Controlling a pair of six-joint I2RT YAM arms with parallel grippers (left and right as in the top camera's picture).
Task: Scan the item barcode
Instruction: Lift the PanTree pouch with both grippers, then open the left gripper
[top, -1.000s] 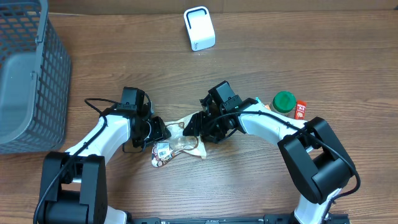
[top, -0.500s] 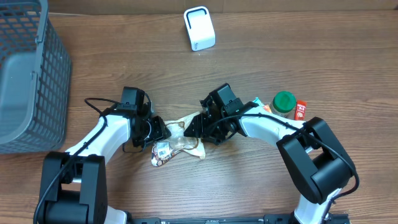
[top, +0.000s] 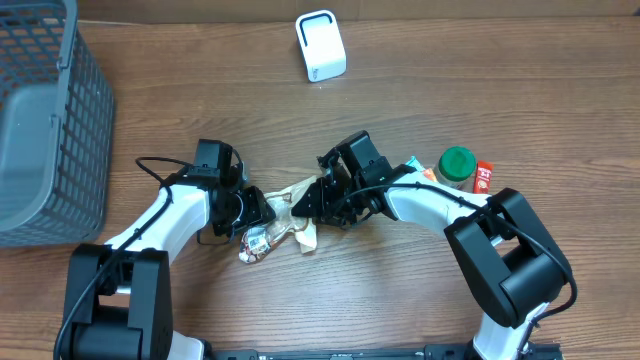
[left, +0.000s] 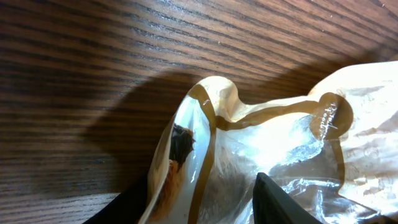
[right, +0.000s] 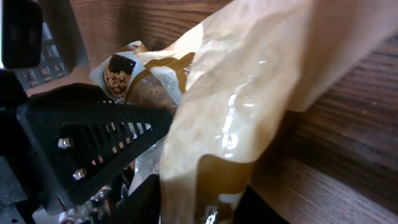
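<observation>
The item is a crumpled tan and clear snack bag (top: 283, 222) on the wooden table between both arms. My left gripper (top: 252, 212) is partly open around its left end; in the left wrist view the bag (left: 267, 143) fills the gap at the gripper (left: 202, 202). My right gripper (top: 306, 203) is closing on the right end, where the tan film (right: 249, 93) is between its fingers. The left arm's black finger (right: 93, 143) shows just behind it. No barcode is readable. The white scanner (top: 320, 45) stands at the far edge.
A grey mesh basket (top: 40, 120) fills the far left corner. A green-lidded jar (top: 457, 163) and a red packet (top: 484, 176) lie just beyond the right arm. A black cable (top: 150, 165) loops by the left arm.
My right gripper is closing on the bag's right end. The bag has bunched up and its lower part has swung left. The left arm has stayed put.
</observation>
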